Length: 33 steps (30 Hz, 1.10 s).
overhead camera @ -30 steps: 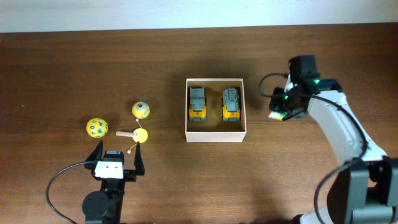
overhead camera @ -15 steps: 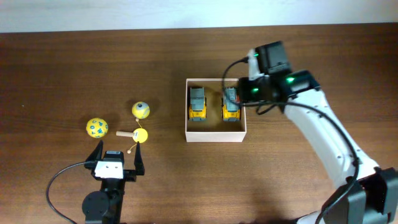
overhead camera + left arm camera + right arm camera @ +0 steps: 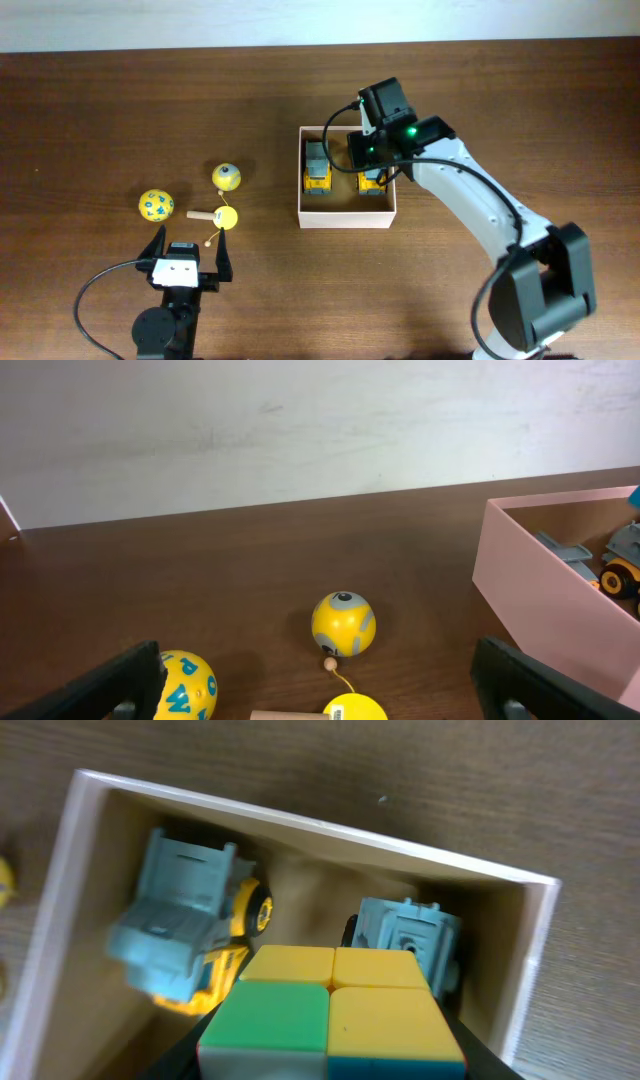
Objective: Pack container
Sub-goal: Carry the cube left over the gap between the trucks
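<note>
Presently the right gripper [image 3: 372, 152] grips a colourful cube [image 3: 330, 1005] over the container [image 3: 345, 219] (trucks [image 3: 317, 166] inside) — left gripper [image 3: 190, 246] gapes wide.

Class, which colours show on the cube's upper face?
The cube shows three yellow squares, one green; right wrist view.

On the dark brown wood-grain table [image 3: 100, 100], the container [image 3: 346, 219] is white outside and tan inside, the two toy trucks [image 3: 317, 166] are grey over yellow, the puzzle cube [image 3: 330, 1010] shows yellow and green squares, one ball [image 3: 155, 205] is yellow with blue markings, and another ball [image 3: 227, 177] is yellow with a grey patch.
</note>
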Available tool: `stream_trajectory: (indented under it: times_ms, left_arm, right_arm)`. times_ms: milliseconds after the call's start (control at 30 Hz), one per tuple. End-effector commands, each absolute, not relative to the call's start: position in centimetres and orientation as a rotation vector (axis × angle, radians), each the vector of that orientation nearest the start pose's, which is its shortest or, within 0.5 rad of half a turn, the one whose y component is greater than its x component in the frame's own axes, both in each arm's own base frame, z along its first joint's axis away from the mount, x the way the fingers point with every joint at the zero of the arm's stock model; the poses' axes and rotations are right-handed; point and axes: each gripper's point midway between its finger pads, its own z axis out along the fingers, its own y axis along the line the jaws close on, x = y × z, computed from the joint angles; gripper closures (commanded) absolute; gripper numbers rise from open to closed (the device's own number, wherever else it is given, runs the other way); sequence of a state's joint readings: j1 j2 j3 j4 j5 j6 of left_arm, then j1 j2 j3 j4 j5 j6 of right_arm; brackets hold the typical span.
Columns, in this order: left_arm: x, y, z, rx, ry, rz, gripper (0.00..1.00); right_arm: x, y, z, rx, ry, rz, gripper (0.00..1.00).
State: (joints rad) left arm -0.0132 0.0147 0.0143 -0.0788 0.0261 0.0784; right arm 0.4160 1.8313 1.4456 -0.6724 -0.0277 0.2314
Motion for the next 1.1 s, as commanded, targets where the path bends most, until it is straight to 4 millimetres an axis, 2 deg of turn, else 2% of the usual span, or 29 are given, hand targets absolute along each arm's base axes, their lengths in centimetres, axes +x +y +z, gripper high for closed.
stream_trajectory:
  times_ms: [0, 233, 533, 767, 900, 1067]
  left_arm:
    - [24.6, -0.8, 15.7, 0.1, 1.645, 0.032, 0.01]
    - [24.6, -0.8, 15.7, 0.1, 1.645, 0.032, 0.01]
    - [24.6, -0.8, 15.7, 0.1, 1.645, 0.032, 0.01]
    - [24.6, -0.8, 15.7, 0.1, 1.645, 0.032, 0.01]
    - [24.6, -0.8, 15.7, 0.1, 1.645, 0.032, 0.01]
    - [24.6, -0.8, 15.7, 0.1, 1.645, 0.032, 0.01]
  right_arm:
    - [42.4, 20.0, 11.9, -0.261, 2.617, 0.262, 0.54]
    - [42.8, 21.7, 11.2, -0.265, 2.594, 0.283, 0.54]
    - [43.2, 21.8, 8.4, -0.186, 2.646, 0.279, 0.54]
    - [43.4, 21.9, 8.0, -0.176, 2.649, 0.281, 0.53]
    - [43.4, 21.9, 8.1, -0.177, 2.647, 0.282, 0.41]
    - [43.4, 22.0, 8.1, -0.182, 2.645, 0.282, 0.38]
